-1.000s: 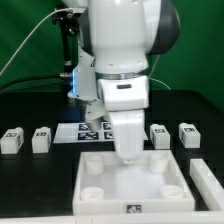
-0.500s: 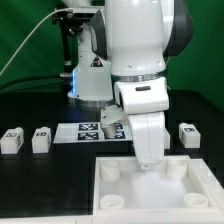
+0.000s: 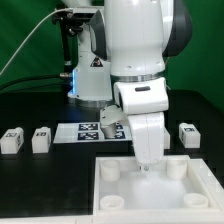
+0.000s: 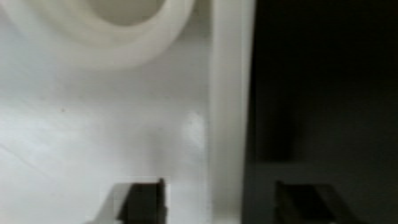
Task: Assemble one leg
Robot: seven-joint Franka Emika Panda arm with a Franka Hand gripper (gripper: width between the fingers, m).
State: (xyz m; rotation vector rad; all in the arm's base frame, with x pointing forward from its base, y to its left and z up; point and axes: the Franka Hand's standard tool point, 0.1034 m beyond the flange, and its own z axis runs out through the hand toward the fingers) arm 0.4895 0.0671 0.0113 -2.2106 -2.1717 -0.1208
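Item: Panda arm (image 3: 140,45), white, filling the upper centre and right of the exterior frame. Gripper (image 3: 144,160) lowered at the far wall of the white tray (image 3: 150,195), which takes up the lower right of that frame. Tool state: released, jaws spread. In the wrist view the gripper (image 4: 221,200) straddles the tray wall (image 4: 228,90), with one of its dark fingers (image 4: 139,200) over the white inside and the other over the black table (image 4: 329,90) outside; contact with the wall cannot be told. A round corner socket (image 4: 128,15) lies close by inside the tray. Item: first leg (image 3: 12,140) and second leg (image 3: 41,139), side by side on the table at the exterior view's left, mid-height. Third leg (image 3: 187,133) at the exterior view's right. All three lie well apart from the gripper. Item: marker board (image 3: 92,130), flat at centre frame, partly behind the arm.
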